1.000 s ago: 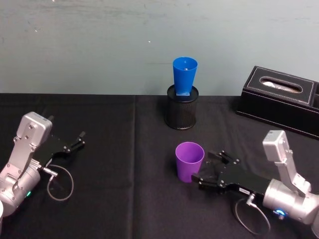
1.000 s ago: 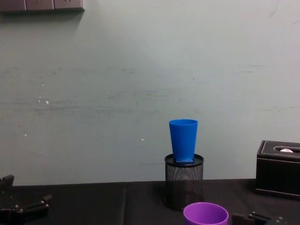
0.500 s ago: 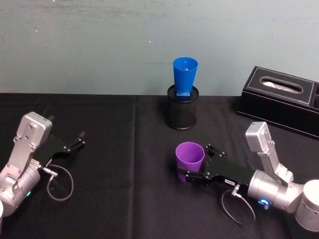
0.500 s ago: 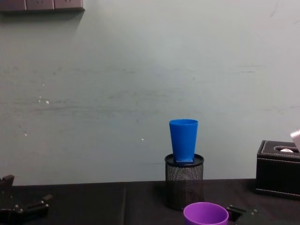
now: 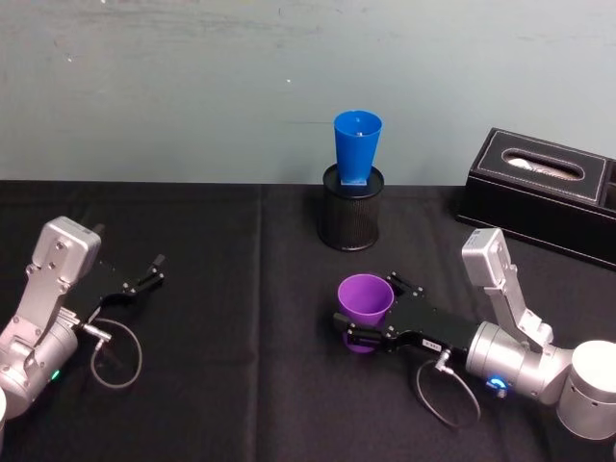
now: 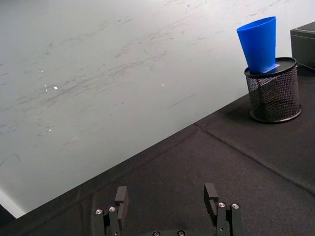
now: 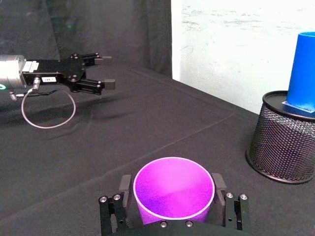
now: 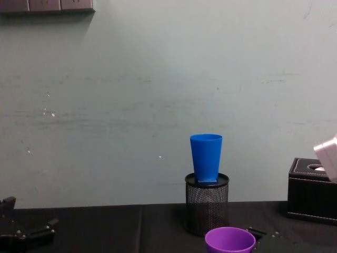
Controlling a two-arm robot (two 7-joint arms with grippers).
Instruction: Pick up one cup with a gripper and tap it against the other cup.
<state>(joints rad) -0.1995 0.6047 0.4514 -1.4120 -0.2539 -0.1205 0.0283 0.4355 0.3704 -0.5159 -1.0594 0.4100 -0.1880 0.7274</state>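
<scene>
Right pincer (image 7: 170,183) straddles the purple cup (image 5: 365,298)!
Its open fingers (image 7: 123,186) flank the cup's walls on both sides; left pincer (image 6: 166,192) rests spread at the table's (image 5: 241,289) left.

Left gripper (image 6: 166,195): jaws apart, nothing between them, above the bench.
Bench (image 6: 206,162): black cloth cover.
Blue cup (image 6: 258,44): mouth up, base seated on the black mesh pen holder (image 6: 273,96).
Wall (image 6: 98,73): pale, scuffed, behind the bench.

head: high, angled down on table (image 5: 231,385). chest: low, level, facing wall (image 8: 131,105). wrists: low, near the table. all share blue cup (image 5: 357,144), holder (image 5: 350,219).
</scene>
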